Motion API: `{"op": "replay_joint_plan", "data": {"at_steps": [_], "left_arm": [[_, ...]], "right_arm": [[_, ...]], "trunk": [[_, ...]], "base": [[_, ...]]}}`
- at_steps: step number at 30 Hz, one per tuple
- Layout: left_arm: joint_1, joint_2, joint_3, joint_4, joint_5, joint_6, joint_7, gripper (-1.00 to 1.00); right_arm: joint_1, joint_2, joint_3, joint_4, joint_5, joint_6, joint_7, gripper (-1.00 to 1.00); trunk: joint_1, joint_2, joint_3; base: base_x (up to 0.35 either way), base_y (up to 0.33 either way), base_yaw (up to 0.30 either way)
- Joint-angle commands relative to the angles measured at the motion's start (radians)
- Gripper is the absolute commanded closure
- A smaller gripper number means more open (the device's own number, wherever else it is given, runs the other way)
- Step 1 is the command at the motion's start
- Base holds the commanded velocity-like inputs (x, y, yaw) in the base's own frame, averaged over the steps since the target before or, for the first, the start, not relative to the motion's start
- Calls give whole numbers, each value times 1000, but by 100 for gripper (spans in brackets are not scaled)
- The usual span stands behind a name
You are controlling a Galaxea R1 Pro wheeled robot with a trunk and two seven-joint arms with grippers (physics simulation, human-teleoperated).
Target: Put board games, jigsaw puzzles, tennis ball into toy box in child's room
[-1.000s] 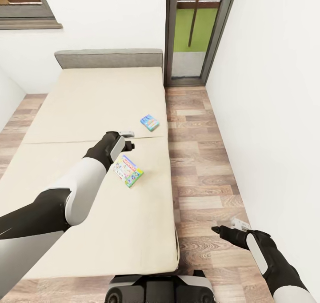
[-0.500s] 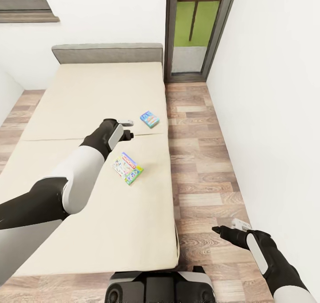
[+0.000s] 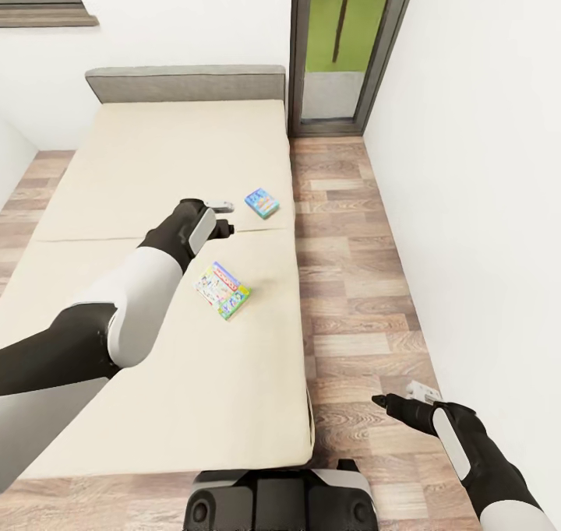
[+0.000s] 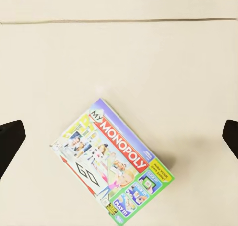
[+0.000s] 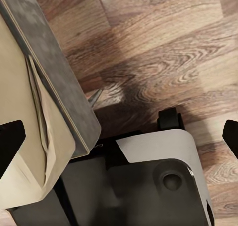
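Left gripper [image 3: 222,217] hangs above the bed [image 3: 117,165], near the mattress seam; we record its fingers spread wide, the dark tips [image 4: 11,141] standing at opposite edges of the left wrist view with nothing between them but mattress and box below. We find the green-yellow-red board game [image 3: 223,290] lying flat on the mattress, askew to the bed's edges, just short of the gripper on the robot's side and not touched by it; the left wrist view shows its printed lid [image 4: 111,164] face up. We note the blue board game [image 3: 262,202] farther on, past the seam and close to the mattress's right edge, well apart from the first.

Right gripper [image 3: 405,397] is held low over the wood-plank floor [image 3: 351,282] beside the bed, empty, its tips likewise far apart. Its wrist camera looks down on the robot's base [image 5: 158,186] and a corner of the bed frame [image 5: 54,72].
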State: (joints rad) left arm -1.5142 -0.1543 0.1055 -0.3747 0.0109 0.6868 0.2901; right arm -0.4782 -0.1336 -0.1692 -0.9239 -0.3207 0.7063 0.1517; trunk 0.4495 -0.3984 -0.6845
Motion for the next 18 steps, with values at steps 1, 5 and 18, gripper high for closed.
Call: {"op": "replay_joint_plan", "data": {"at_steps": [1, 5, 18], "left_arm": [[-4, -1, 7, -1, 2, 3, 4, -100], [-12, 0, 7, -1, 1, 4, 4, -100], [-24, -5, 7, -1, 1, 6, 5, -100]], "right_arm": [[0, 0, -2, -2, 3, 5, 6, -100], [0, 0, -3, -4, 3, 4, 9, -100], [0, -1, -10, -5, 0, -18, 71, -100]], "trunk": [[0, -2, -3], [0, -2, -10], [0, -2, -31]], "base": [[0, 0, 0], [0, 0, 0], [0, 0, 0]]}}
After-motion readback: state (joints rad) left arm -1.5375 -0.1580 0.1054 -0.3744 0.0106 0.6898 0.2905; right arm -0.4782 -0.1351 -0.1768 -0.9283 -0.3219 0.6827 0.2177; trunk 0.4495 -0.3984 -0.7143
